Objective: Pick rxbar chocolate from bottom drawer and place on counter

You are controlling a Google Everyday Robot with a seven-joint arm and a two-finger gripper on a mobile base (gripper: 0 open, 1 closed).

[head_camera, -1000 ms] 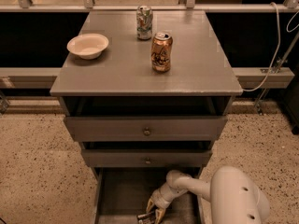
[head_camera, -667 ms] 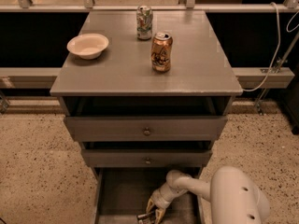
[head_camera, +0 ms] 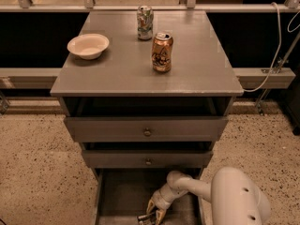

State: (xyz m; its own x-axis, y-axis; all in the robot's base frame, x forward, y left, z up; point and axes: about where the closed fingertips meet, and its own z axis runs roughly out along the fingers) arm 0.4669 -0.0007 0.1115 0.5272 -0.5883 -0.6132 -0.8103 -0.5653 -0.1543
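The bottom drawer point(head_camera: 117, 196) is pulled open under the cabinet, showing its grey floor. My gripper point(head_camera: 153, 213) reaches down into it near the front, at the end of the white arm that comes in from the lower right. A small dark piece with light marks, the rxbar chocolate point(head_camera: 144, 218), lies on the drawer floor right at the gripper's tip and is cut off by the frame's lower edge. The counter point(head_camera: 122, 71) is the grey cabinet top above.
On the counter stand a copper-coloured can point(head_camera: 162, 51), a silver can point(head_camera: 145, 22) behind it and a pale bowl point(head_camera: 88, 45) at the left. Two shallower drawers with round knobs point(head_camera: 147, 132) sit slightly open above the bottom one. Speckled floor surrounds the cabinet.
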